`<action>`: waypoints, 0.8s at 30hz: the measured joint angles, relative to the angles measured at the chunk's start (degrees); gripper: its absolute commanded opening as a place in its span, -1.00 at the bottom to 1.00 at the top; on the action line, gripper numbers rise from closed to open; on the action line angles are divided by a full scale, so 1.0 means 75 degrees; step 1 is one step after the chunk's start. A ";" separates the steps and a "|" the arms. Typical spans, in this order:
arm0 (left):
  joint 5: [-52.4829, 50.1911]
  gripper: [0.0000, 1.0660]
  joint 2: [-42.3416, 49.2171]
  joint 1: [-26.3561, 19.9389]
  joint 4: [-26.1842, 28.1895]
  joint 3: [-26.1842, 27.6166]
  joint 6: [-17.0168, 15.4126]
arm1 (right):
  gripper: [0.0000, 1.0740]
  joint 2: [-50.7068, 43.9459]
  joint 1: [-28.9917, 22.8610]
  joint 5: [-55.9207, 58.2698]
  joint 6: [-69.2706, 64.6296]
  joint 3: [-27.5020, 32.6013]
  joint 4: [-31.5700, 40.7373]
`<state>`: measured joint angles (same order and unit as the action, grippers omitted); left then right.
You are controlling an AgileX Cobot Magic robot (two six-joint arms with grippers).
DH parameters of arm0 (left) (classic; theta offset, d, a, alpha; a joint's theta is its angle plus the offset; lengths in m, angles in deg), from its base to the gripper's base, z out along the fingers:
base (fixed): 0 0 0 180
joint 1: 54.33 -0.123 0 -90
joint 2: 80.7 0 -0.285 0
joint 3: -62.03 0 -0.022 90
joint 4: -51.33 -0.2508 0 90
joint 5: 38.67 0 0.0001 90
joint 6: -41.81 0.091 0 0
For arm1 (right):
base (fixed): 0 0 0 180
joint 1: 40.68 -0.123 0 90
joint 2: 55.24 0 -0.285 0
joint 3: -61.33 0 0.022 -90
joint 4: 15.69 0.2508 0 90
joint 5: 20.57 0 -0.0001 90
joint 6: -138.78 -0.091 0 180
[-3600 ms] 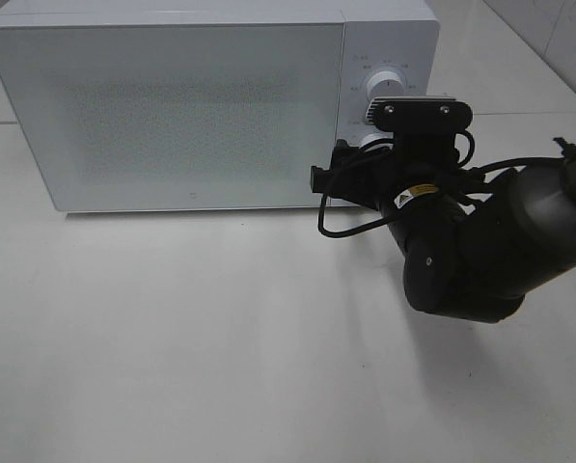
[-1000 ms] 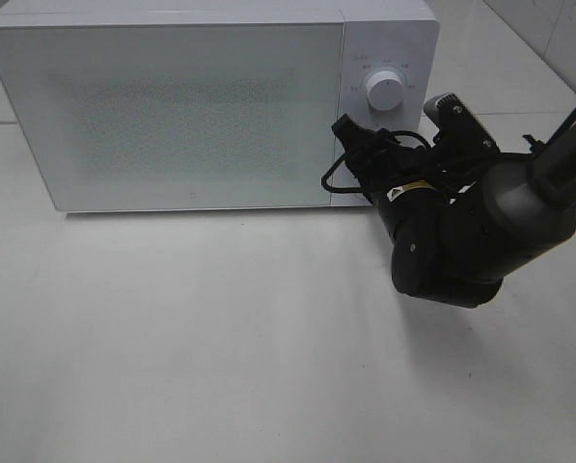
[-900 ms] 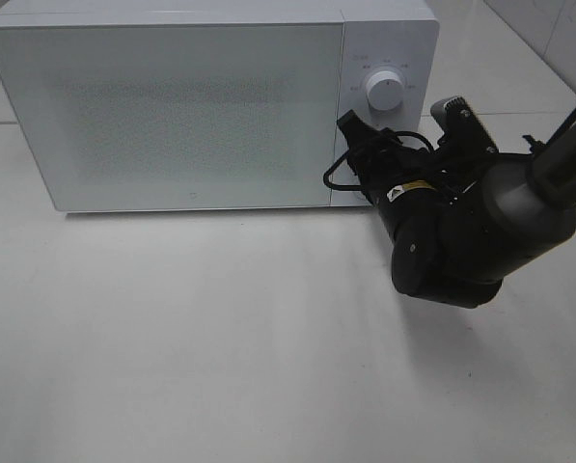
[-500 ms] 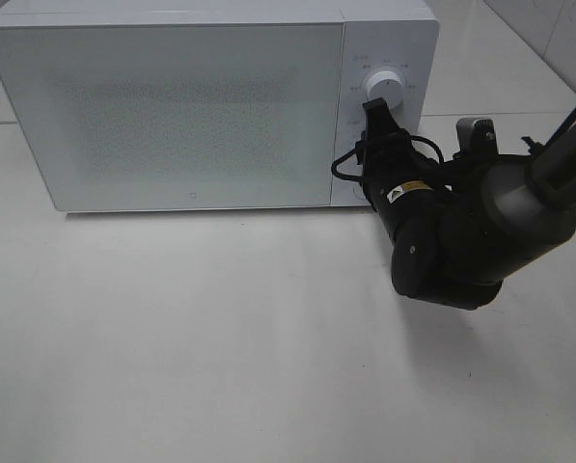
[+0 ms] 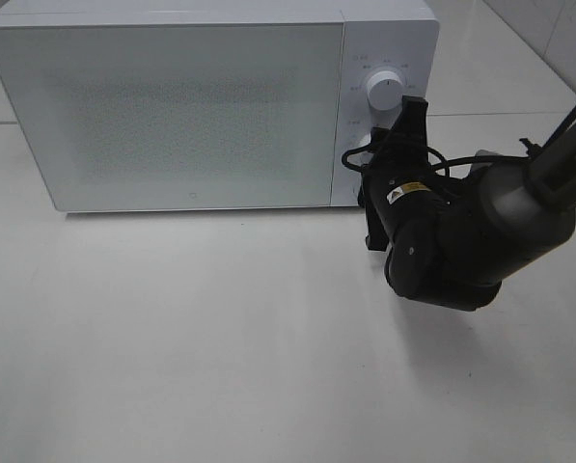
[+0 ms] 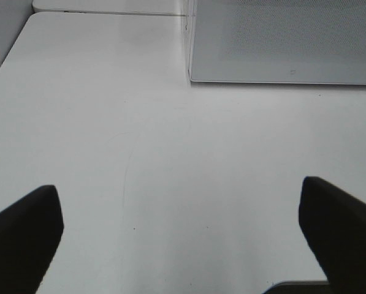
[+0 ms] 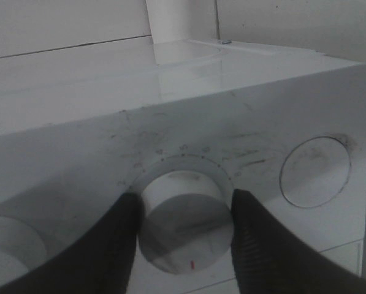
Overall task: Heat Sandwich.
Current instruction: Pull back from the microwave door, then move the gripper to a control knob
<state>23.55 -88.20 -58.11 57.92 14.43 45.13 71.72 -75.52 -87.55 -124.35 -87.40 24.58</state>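
Black ribbed right fingers (image 7: 112, 245) are closed on the microwave's lower knob (image 7: 184, 214), one pressing on each side of its smooth white cylinder. A small red mark sits on the knob's face. On the same panel a flat round button (image 7: 314, 171) lies beside that knob, and the upper knob (image 5: 384, 90) stands free.

The microwave (image 5: 172, 106) is a white box with a frosted, speckled door, which is shut. The sandwich shows in no view, so I cannot tell where it is.

In front of the microwave, the pale smooth counter (image 5: 191, 338) gives broad open room. Off the microwave's front corner, the left fingers (image 6: 23, 239) stand wide apart above the counter, holding nothing.
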 measured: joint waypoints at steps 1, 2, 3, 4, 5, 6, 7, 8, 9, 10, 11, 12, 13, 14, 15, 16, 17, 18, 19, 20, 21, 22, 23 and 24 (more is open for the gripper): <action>0.0000 0.83 0.0000 0.0000 0.0000 0.0000 0.0000 | -0.74 0.0000 0.0000 -0.0008 -0.0053 0.0000 0.0000; 0.0000 0.83 0.0000 0.0000 0.0000 0.0000 0.0000 | -0.74 0.0008 0.0000 -0.0015 -0.0107 0.0000 0.0000; 0.0000 0.83 0.0000 0.0000 0.0000 0.0000 0.0000 | -0.74 0.0008 0.0000 -0.0015 -0.0138 0.0000 0.0000; 0.0000 0.83 0.0000 0.0000 0.0000 0.0000 0.0000 | -0.74 0.0008 0.0000 -0.0015 -0.0138 0.0000 0.0000; 0.0000 0.83 0.0000 0.0000 0.0000 0.0000 0.0000 | -0.74 0.0008 0.0000 -0.0015 -0.0138 0.0000 0.0000; 0.0000 0.83 0.0000 0.0000 0.0000 0.0000 0.0000 | -0.74 0.0008 0.0000 -0.0015 -0.0138 0.0000 0.0000; 0.0000 0.83 0.0000 0.0000 0.0000 0.0000 0.0000 | -0.73 0.0008 0.0000 -0.0015 -0.0130 0.0000 0.0008; 0.0000 0.83 0.0000 0.0000 0.0000 0.0000 0.0000 | -0.73 0.0008 0.0000 -0.0015 -0.0122 0.0000 0.0008; 0.0000 0.83 0.0000 0.0000 0.0000 0.0000 0.0000 | -0.72 0.0008 0.0000 -0.0015 -0.0099 0.0000 0.0008; 0.0000 0.83 0.0000 0.0000 0.0000 0.0000 0.0000 | -0.72 0.0008 0.0000 -0.0015 -0.0099 0.0000 0.0008; 0.0000 0.83 0.0000 0.0000 0.0000 0.0000 0.0000 | -0.71 0.0008 0.0000 -0.0023 -0.0061 0.0000 0.0008; 0.0000 0.83 0.0000 0.0000 0.0000 0.0000 0.0000 | -0.69 0.0008 0.0000 -0.0023 -0.0015 0.0000 0.0008; 0.0000 0.83 0.0000 0.0000 0.0000 0.0000 0.0000 | -0.68 0.0008 0.0000 -0.0023 0.0023 0.0000 0.0008; 0.0000 0.83 0.0000 0.0000 0.0000 0.0000 0.0000 | -0.68 0.0008 0.0000 -0.0023 0.0023 0.0000 0.0008; 0.0000 0.83 0.0000 0.0000 0.0000 0.0000 0.0000 | -0.66 0.0008 0.0000 -0.0023 0.0061 0.0000 0.0008; 0.0000 0.83 0.0000 0.0000 0.0000 0.0000 0.0000 | -0.65 0.0008 0.0000 -0.0023 0.0069 0.0000 0.0008; 0.0000 0.83 0.0000 0.0000 0.0000 0.0000 0.0000 | -0.64 0.0008 0.0000 -0.0023 0.0069 0.0000 0.0008; 0.0000 0.83 0.0000 0.0000 0.0000 0.0000 0.0000 | -0.62 0.0008 0.0000 -0.0023 0.0069 0.0000 0.0008; 0.0000 0.83 0.0000 0.0000 0.0000 0.0000 0.0000 | -0.62 0.0008 0.0000 -0.0023 0.0069 0.0000 0.0008; 0.0000 0.83 0.0000 0.0000 0.0000 0.0000 0.0000 | -0.58 0.0008 0.0000 -0.0023 0.0069 0.0000 0.0008; 0.0000 0.83 0.0000 0.0000 0.0000 0.0000 0.0000 | -0.56 0.0008 0.0000 -0.0023 0.0069 0.0000 0.0008; 0.0000 0.83 0.0000 0.0000 0.0000 0.0000 0.0000 | -0.54 0.0008 0.0000 -0.0023 0.0069 0.0000 0.0008; 0.0000 0.83 0.0000 0.0000 0.0000 0.0000 0.0000 | -0.51 0.0008 0.0000 -0.0023 0.0069 0.0000 0.0008; 0.0000 0.83 0.0000 0.0000 0.0000 0.0000 0.0000 | -0.51 0.0008 0.0000 -0.0023 0.0069 0.0000 0.0008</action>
<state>23.55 -88.20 -58.11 57.92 14.43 45.13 71.77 -75.52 -87.73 -123.84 -87.40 24.64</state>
